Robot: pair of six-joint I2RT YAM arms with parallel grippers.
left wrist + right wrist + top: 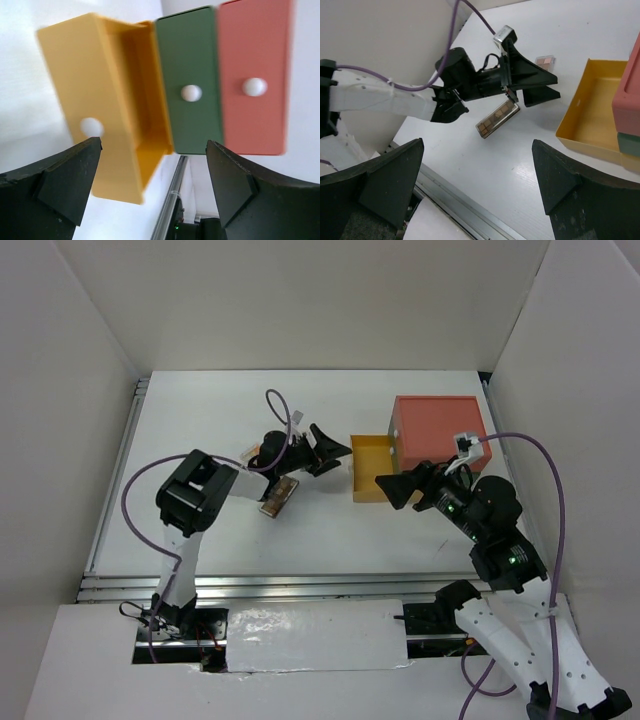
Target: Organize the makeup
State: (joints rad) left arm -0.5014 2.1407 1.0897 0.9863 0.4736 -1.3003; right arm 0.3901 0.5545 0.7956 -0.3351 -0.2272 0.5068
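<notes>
Overhead, the left tool (335,452) is seen with its jaws spread wide and nothing held between them. The pulled-out yellow drawer (368,470) is placed just beside it at 3 o'clock. A long eyeshadow palette (280,493) is laid flat on the desk (200,410) at roughly 8 o'clock from that tool, beneath the left arm's wrist and clear of the fingers. A smaller eyeshadow palette (250,452) is found at about 9 o'clock, beside the same arm. In the left wrist view the green drawer (190,85) and red drawer (255,85) of the drawer box (440,425) are shown shut. The right tool (400,483) is likewise held wide open and empty, by the yellow drawer's 4 o'clock corner, with the long palette well apart at its 9 o'clock.
</notes>
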